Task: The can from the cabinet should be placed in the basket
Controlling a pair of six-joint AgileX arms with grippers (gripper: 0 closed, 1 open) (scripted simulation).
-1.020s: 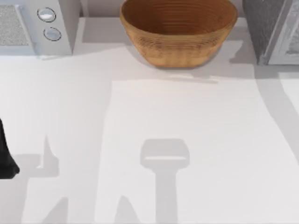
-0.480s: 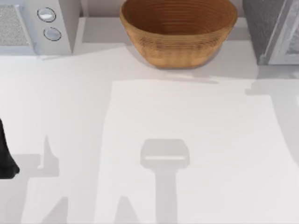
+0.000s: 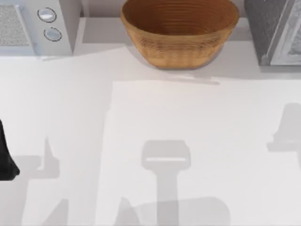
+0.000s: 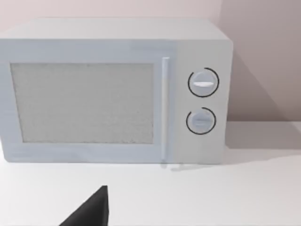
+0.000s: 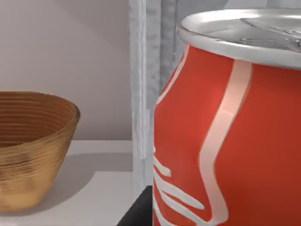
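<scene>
the can (image 5: 225,132) sits right in front of the right claw, upright, silver rim near the top edge of the right wrist view; whether that claw grips it i cannot tell. beyond it stands the cabinet (image 3: 275,30) door edge, and further off the basket (image 3: 179,30), with bare desk (image 3: 188,117) between. the left arm (image 3: 5,155) sits parked at the desk's left edge, facing the microwave (image 4: 115,92); its claw's opening i cannot tell.

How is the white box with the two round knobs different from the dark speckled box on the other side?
The white box is plain pale grey-white with two round knobs; the cabinet is dark grey and speckled, with a light framed door and no knobs showing. The white box stands at the table's left back corner, the cabinet at the right back corner. Both are box-shaped and flank the basket.
</scene>
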